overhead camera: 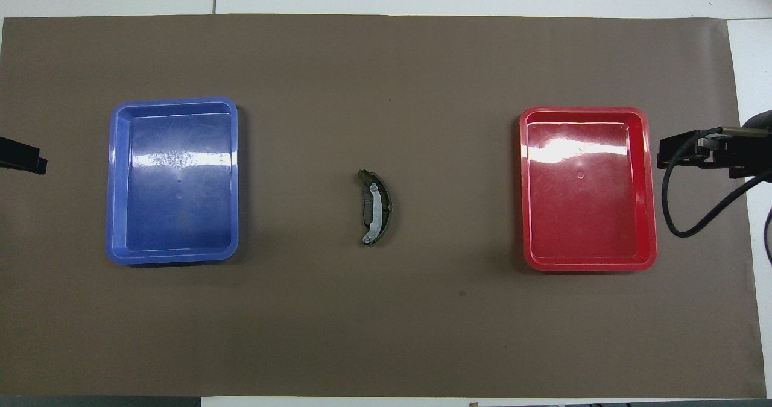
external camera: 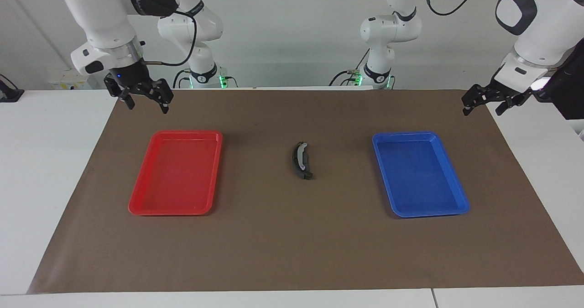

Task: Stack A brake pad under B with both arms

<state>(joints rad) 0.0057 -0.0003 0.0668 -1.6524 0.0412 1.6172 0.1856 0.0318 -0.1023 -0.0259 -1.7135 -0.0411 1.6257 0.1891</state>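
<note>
In the middle of the brown mat lies B point(overhead camera: 376, 205) point(external camera: 299, 154), a black crescent with a silver band on top. The short dark A brake pad point(overhead camera: 366, 209) shows partly from under it, on the side toward the blue tray. My right gripper point(external camera: 146, 105) point(overhead camera: 693, 154) hangs open and holds nothing, over the mat's edge past the red tray point(external camera: 137, 206), toward the right arm's end of the table. My left gripper point(external camera: 482, 109) waits open over the mat's edge at the left arm's end; only its tip point(overhead camera: 24, 157) shows in the overhead view.
A blue tray point(external camera: 456, 207) point(overhead camera: 112, 184) lies toward the left arm's end and a red tray point(overhead camera: 648, 184) toward the right arm's end, neither holding anything. A black cable point(overhead camera: 672, 211) hangs from the right wrist beside the red tray.
</note>
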